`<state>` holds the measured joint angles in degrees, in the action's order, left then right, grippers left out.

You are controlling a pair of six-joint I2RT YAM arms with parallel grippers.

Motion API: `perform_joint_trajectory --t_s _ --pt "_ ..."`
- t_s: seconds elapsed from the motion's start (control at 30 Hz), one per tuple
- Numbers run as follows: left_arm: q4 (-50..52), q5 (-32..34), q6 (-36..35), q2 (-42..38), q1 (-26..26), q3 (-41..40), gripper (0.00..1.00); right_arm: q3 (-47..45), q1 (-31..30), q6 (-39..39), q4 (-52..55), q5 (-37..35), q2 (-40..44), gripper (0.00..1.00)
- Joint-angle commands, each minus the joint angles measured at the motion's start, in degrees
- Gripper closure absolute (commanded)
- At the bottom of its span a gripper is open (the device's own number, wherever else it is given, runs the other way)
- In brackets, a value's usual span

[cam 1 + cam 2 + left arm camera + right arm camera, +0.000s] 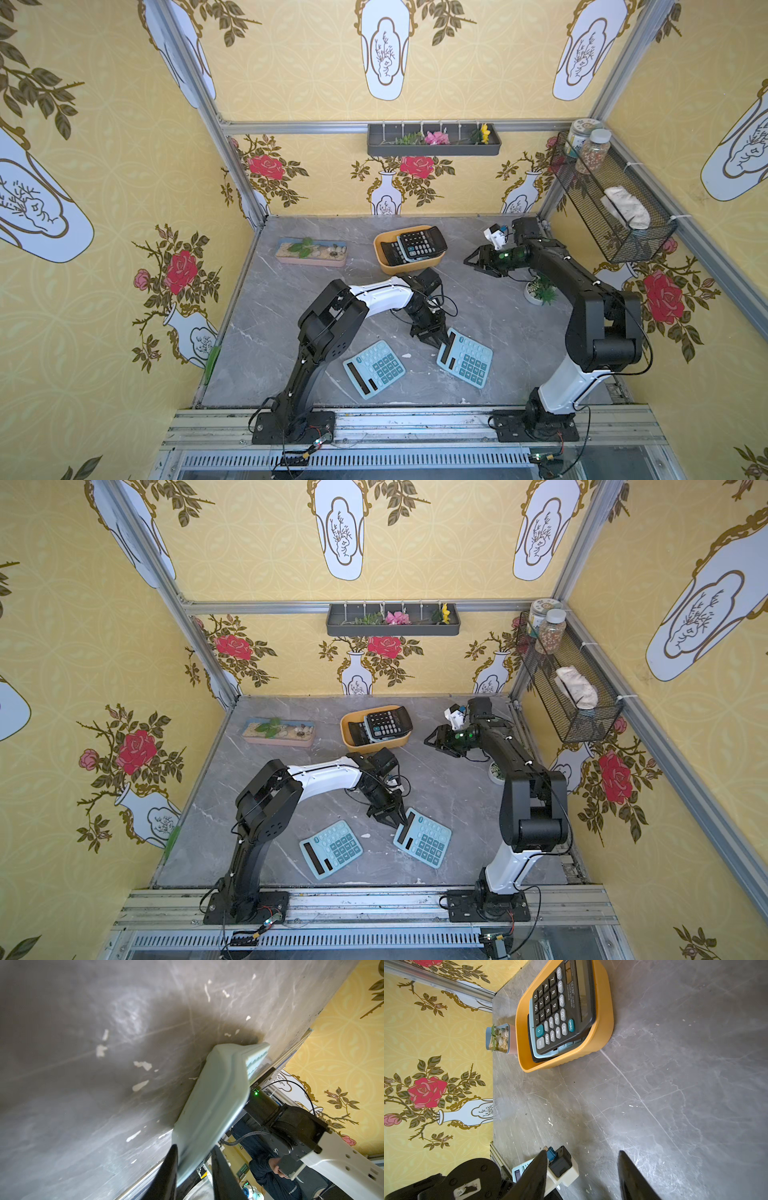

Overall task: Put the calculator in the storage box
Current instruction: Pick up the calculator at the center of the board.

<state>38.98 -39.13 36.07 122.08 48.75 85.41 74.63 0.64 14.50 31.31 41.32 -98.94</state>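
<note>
The left claw (437, 340) straddles the flat calculator's (467, 361) edge, its only purchase; closure unclear. The right claw (471, 262), spread and empty, stands clear of the storage box (401, 268).

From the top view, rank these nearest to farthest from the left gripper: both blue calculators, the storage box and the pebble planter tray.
1. gripped blue calculator: its edge sits between the fingers of the left gripper.
2. other blue calculator: lies flat at the front, on the left.
3. storage box: middle, toward the back.
4. pebble planter tray: back left.
</note>
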Motion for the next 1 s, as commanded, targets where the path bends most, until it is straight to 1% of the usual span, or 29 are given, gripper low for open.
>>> perform_joint_trajectory --t_s 0.0,0.07,0.17,0.33,0.43,0.53,0.63,0.7,0.8,0.87,0.97 --pt "-0.38 0.97 0.44 0.59 0.02 -0.50 0.74 0.02 -0.03 -0.96 -0.98 0.78 -0.25 0.45" --pt "-0.42 1.40 0.67 0.56 0.06 -0.60 0.77 0.02 -0.04 -0.99 -0.94 0.84 -0.21 0.45" --pt "-0.25 2.31 1.17 0.21 0.04 -0.81 0.84 -0.05 -0.05 -1.07 -0.90 1.00 -0.23 0.46" --pt "0.36 4.07 2.15 -1.29 0.02 -0.99 0.91 -0.37 -0.05 -0.51 -1.81 1.04 -0.58 0.46" --pt "2.18 6.03 2.07 -3.37 -0.30 -0.84 0.93 -0.24 -0.16 -0.10 -2.28 1.22 -0.81 0.46" --pt "5.96 8.27 0.93 -7.62 -1.81 -0.94 0.95 0.21 -0.12 0.13 -2.32 1.44 -0.86 0.46" --pt "11.59 10.88 -1.07 -14.30 -5.79 -1.12 0.96 0.84 -0.24 0.09 -2.13 1.66 -0.91 0.46" --pt "15.91 12.80 -2.56 -19.51 -10.40 -0.96 0.96 1.47 -0.30 0.09 -1.95 1.83 -1.23 0.47" --pt "22.36 16.07 -5.64 -24.92 -17.72 0.60 0.96 2.31 -0.64 -0.04 -1.67 1.97 -1.54 0.47" --pt "25.73 17.47 -7.81 -26.50 -22.08 2.49 0.96 2.77 -0.90 0.00 -1.59 1.90 -1.82 0.46" --pt "28.91 19.22 -10.39 -25.84 -28.39 5.62 0.96 3.11 -1.56 0.08 -1.67 1.92 -2.14 0.46"
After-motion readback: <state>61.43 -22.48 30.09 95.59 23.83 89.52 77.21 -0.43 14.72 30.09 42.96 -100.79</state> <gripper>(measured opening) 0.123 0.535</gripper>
